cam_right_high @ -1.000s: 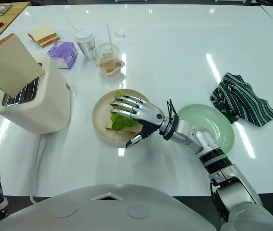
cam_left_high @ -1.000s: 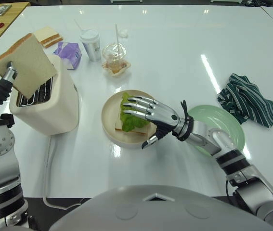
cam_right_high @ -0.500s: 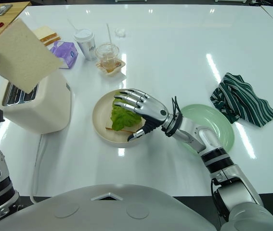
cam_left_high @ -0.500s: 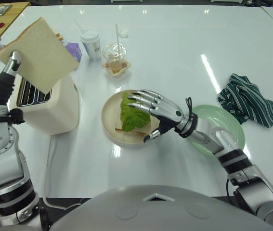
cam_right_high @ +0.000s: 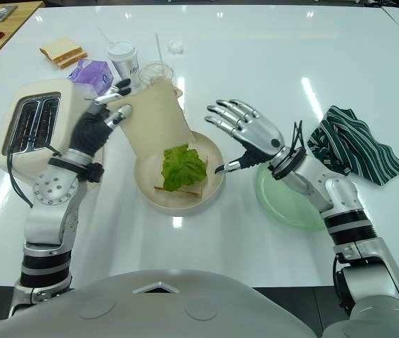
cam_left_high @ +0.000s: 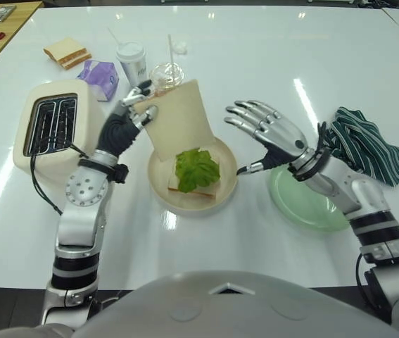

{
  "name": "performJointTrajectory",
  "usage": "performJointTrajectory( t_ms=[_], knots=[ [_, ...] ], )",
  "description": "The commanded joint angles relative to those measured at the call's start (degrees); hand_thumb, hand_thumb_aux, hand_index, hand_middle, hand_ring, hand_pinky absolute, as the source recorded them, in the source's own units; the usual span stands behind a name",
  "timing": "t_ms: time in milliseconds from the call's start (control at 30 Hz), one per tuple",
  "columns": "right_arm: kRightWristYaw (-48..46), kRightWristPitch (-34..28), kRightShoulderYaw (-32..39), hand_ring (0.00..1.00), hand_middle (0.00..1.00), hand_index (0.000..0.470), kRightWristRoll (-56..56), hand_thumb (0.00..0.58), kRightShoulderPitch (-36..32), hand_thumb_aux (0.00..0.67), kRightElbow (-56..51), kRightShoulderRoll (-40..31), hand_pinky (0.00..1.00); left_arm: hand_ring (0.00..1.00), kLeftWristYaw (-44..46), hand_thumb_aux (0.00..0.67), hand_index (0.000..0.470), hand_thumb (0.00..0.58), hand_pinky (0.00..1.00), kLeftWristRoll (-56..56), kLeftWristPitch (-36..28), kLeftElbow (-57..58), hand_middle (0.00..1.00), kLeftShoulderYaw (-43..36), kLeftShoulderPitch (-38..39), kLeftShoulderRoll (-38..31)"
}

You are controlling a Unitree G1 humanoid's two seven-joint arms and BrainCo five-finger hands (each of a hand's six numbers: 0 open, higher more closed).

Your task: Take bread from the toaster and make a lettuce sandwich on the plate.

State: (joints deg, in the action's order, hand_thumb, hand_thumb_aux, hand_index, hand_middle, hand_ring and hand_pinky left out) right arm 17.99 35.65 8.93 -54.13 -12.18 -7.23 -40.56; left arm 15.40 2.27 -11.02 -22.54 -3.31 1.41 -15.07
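Left eye view, sandwich assembly: the left hand [cam_left_high: 123,125] has its fingers clamped on the left edge of a slice of bread [cam_left_high: 182,118]. It holds the slice nearly upright over the far rim of the tan plate [cam_left_high: 158,177], just behind the lettuce [cam_left_high: 197,169]. The slice's lower edge does not touch the plate. The lettuce leaf lies on a second slice [cam_left_high: 210,190] that rests flat in the plate. The right hand [cam_left_high: 271,131] hovers just right of the tan plate with its fingers spread apart, holding nothing. A green plate [cam_left_high: 305,209] lies below its wrist, and a striped cloth [cam_left_high: 368,144] lies farther right. The toaster [cam_left_high: 34,160] stands left of the plate, slots upward. Behind it are a purple packet [cam_left_high: 99,77], a lidded cup [cam_left_high: 132,65] and two stacked slices [cam_left_high: 67,53].
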Motion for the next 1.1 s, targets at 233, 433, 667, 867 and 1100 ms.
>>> performJointTrajectory(
  t_ms=[233,433,667,867,1100],
  knots=[
    [1.8,-3.0,-1.3,0.0,0.0,0.0,0.2,0.0,2.4,0.0,0.3,-1.7,0.0,0.0,10.7,0.67,0.47,0.58,0.0,-4.2,4.2,14.8,0.0,-10.9,-7.8,-2.2],
    [2.1,-2.8,-1.1,0.0,0.0,0.0,0.7,0.0,2.6,0.0,0.8,-1.7,0.0,0.0,11.6,0.67,0.47,0.58,0.0,-5.7,4.1,17.0,0.0,-10.6,-10.3,-3.2],
    [2.2,-2.5,-0.1,0.0,0.0,0.0,0.7,0.0,2.7,0.0,0.6,-1.3,0.0,0.0,11.9,0.67,0.47,0.58,0.0,-4.7,2.9,14.8,0.0,-8.6,-9.9,-3.5],
    [3.1,-2.4,0.1,0.0,0.0,0.0,0.8,0.0,2.5,0.0,0.2,-1.2,0.0,0.0,13.3,0.67,0.47,0.58,0.0,-3.7,1.7,12.4,0.0,-7.0,-8.4,-5.1],
    [3.7,-2.4,0.5,0.0,0.0,0.0,0.7,0.0,2.4,0.0,0.0,-1.0,0.0,0.0,14.1,0.67,0.47,0.58,0.0,-2.9,1.5,13.5,0.0,-6.2,-8.1,-5.6]
  ],
)
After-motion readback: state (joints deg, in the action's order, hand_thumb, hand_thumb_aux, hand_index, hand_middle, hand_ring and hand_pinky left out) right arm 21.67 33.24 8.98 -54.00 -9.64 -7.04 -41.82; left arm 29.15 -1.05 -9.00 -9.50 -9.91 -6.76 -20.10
